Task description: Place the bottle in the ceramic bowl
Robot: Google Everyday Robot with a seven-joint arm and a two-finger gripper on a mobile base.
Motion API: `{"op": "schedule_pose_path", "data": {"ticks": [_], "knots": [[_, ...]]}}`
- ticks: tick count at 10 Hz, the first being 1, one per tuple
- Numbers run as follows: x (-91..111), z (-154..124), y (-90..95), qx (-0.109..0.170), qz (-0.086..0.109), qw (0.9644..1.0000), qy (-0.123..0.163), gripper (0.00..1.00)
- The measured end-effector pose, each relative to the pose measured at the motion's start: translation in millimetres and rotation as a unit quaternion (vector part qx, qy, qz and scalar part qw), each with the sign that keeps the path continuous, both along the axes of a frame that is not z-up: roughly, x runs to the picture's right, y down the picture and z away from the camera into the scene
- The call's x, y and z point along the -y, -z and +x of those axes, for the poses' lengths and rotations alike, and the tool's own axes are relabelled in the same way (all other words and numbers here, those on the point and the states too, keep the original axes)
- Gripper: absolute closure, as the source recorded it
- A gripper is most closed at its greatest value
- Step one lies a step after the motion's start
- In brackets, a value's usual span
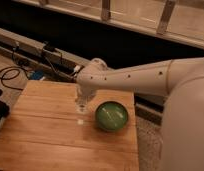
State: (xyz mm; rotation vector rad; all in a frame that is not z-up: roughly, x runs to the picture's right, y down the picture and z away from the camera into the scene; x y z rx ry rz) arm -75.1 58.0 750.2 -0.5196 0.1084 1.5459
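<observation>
At the far left, a tangle of black cables is seen on the floor beside the pale wooden plank tabletop. Further right, the white two-finger gripper is seen hanging from the wrist of the white robot arm, above the tabletop and just left of the bowl. Its fingers are closed on the small white oblong bottle, which is held roughly upright with its lower end towards the wood; whether it touches the surface cannot be told. Just to the right, the round, shallow, glossy green ceramic bowl is seen resting on the tabletop, with nothing lying in it.

The transfer is judged unfinished: the bottle is beside the bowl, not over it. If the bottle is carried sideways at this height, whether the dark rim would be cleared cannot be told. Though the bottle is shorter than the bowl is wide, a release off centre could leave it tipped over the rim and rolling out
</observation>
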Motion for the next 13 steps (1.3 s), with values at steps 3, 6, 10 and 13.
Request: {"op": "schedule_pose_path", "data": {"ticks": [3, 6, 10, 13], "knots": [[-7, 10, 5.5, -0.001, 0.002, 0.9999, -0.011, 0.94], [-8, -9, 6.5, 0.007, -0.001, 0.9998, 0.020, 0.94], [17, -39, -20.1, 0.002, -0.025, 0.9991, 0.033, 0.94], [35, -5, -34.4, -0.018, -0.022, 0.9996, 0.001, 0.94]]}}
